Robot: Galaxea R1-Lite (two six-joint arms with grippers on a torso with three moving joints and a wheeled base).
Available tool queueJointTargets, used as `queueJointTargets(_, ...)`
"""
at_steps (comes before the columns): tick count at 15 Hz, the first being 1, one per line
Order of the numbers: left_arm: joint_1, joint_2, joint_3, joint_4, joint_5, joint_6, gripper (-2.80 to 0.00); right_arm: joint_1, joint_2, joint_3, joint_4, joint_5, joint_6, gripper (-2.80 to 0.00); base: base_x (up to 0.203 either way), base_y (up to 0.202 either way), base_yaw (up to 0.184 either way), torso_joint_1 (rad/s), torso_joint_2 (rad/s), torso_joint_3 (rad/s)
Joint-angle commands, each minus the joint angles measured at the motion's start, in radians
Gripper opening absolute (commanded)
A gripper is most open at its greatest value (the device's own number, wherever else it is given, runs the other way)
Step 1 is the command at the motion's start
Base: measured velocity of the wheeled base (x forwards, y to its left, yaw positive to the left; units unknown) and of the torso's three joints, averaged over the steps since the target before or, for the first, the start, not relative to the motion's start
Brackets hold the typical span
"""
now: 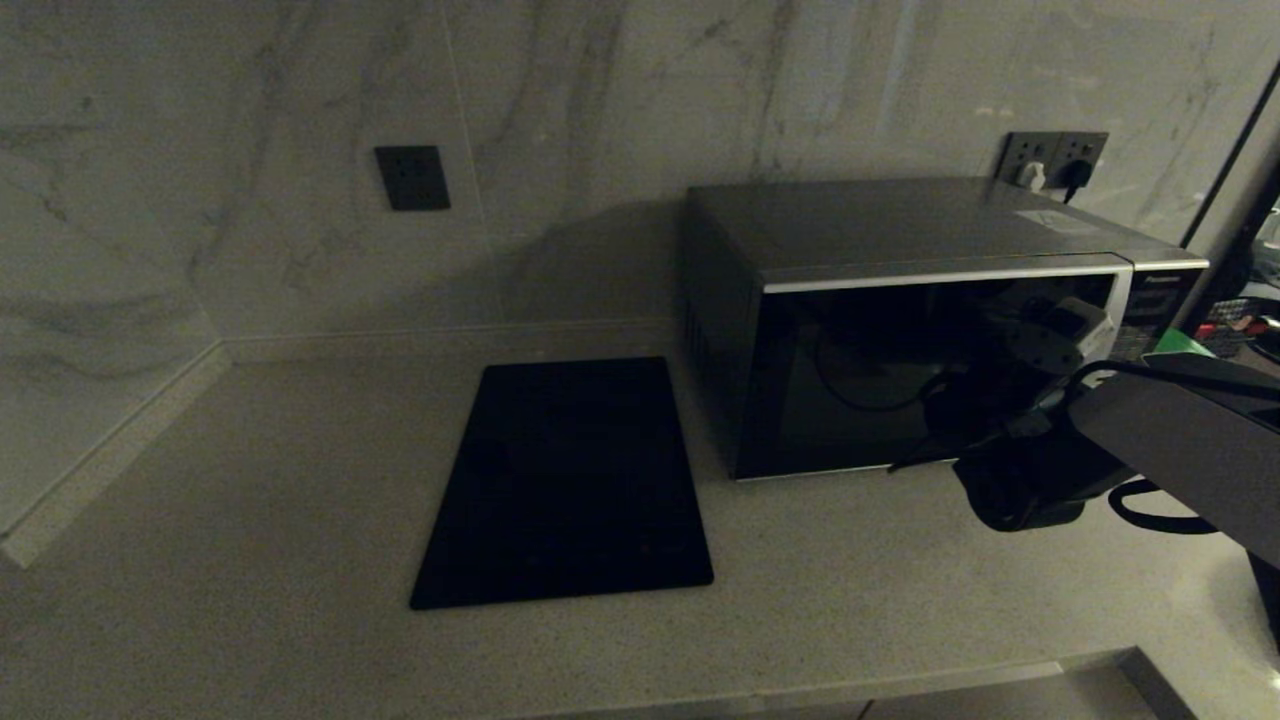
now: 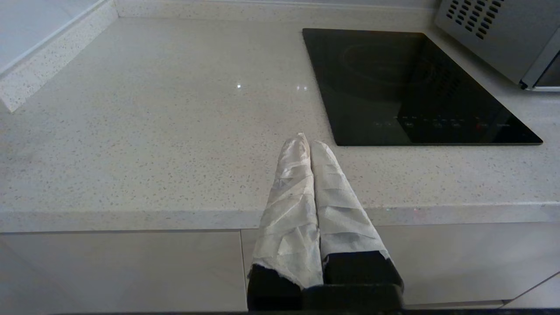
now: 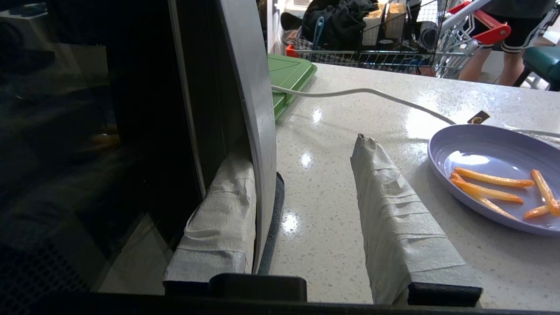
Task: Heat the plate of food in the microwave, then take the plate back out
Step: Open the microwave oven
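Plate of food (image 3: 494, 175) on counter, beside right gripper (image 3: 302, 192) jaws.

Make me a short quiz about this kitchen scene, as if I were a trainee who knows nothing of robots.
1. True or false: the plate of food is already inside the microwave.
2. Where is one finger of the right pincer? A) behind the door's silver handle strip B) on the plate of food C) on top of the microwave
3. Are the fingers of the left pincer apart or together?

Key: 1 false, it sits on the counter beside the microwave; 2 A; 3 together.
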Motion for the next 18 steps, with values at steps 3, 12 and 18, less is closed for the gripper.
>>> queueJointTargets(3, 0.000, 0.002, 0.000, -0.001, 0.000, -0.001, -2.80, 0.004, -0.013, 0.022, -0.009, -0.011, 0.007, -2.80, 0.000, 0.000, 0.000, 0.000, 0.00, 0.000)
queueJointTargets(12, 0.000, 0.002, 0.000, -0.001, 0.000, -0.001, -2.80, 0.027, -0.030, 0.048, -0.009, -0.016, 0.015, -2.80, 0.000, 0.000, 0.000, 0.000, 0.00, 0.000)
queueJointTargets(18, 0.000, 0.002, 0.000, -0.001, 0.000, -0.001, -2.80, 0.027, -0.035, 0.053, -0.009, -0.016, 0.015, -2.80, 0.000, 0.000, 0.000, 0.000, 0.00, 0.000)
